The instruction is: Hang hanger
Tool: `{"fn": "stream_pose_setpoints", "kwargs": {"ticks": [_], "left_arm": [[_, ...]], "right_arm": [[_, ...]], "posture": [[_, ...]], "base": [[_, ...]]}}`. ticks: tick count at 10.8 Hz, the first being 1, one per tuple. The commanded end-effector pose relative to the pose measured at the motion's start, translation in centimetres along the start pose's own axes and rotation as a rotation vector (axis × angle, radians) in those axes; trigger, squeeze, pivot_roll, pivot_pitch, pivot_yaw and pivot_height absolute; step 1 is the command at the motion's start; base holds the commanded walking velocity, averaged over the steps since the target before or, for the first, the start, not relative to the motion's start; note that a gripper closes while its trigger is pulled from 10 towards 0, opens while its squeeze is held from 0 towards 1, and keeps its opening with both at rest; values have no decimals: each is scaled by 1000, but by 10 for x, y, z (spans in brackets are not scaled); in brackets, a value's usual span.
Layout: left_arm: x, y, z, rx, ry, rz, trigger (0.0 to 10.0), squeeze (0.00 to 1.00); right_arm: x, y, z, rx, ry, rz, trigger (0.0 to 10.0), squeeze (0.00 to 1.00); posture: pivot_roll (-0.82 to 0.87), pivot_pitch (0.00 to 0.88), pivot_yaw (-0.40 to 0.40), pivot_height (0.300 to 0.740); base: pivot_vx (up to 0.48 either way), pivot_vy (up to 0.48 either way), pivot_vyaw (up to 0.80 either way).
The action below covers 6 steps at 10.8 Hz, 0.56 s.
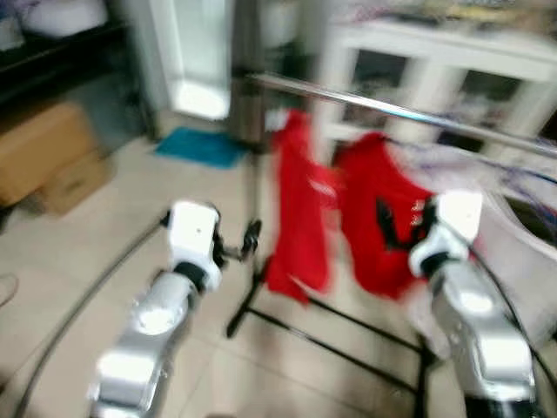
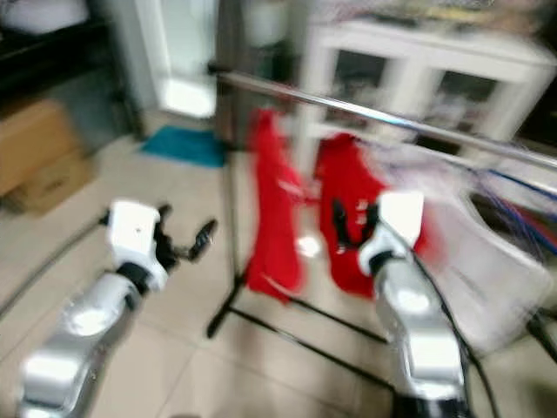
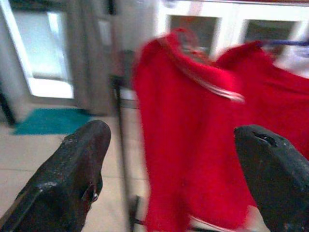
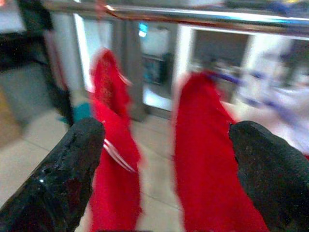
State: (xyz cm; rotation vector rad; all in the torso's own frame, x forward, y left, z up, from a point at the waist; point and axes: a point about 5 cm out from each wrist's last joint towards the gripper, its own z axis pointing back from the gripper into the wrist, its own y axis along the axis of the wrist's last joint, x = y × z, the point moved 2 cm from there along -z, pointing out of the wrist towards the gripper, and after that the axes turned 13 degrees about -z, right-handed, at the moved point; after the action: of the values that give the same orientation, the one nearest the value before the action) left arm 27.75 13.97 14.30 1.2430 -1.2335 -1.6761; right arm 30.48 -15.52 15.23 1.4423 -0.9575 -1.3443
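Observation:
A metal clothes rail (image 1: 392,109) runs across the scene on a black rack. Two red garments hang from it, one on the left (image 1: 300,209) and one on the right (image 1: 374,218); their hangers are too blurred to make out. My left gripper (image 2: 184,225) is held up left of the rack's post, open and empty. My right gripper (image 1: 405,218) is raised in front of the right red garment, open and empty too. Through the left wrist camera the left red garment (image 3: 183,145) shows between the fingers. The right wrist camera looks up at the rail (image 4: 193,14).
The rack's black base bars (image 1: 322,340) lie on the tiled floor between my arms. Pale clothes (image 1: 513,235) hang at the right end of the rail. Behind stand a white cabinet (image 1: 435,61), cardboard boxes (image 1: 43,157) and a teal mat (image 1: 200,146).

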Motion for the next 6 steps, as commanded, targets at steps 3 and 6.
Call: {"fn": "stream_pose_setpoints", "kwargs": {"ticks": [3,6], "left_arm": [[20,11,-2,45,-142,-7,10000,1000],[31,21,7,116,-291,-22,10000,1000]], "right_arm": [[20,19,0,61,-65,57,10000,1000],[37,41,0,117,-57,27,10000,1000]], "posture": [[150,30,-68,740],[144,33,-71,740]], "base": [[426,0,0],[126,0,0]]}}
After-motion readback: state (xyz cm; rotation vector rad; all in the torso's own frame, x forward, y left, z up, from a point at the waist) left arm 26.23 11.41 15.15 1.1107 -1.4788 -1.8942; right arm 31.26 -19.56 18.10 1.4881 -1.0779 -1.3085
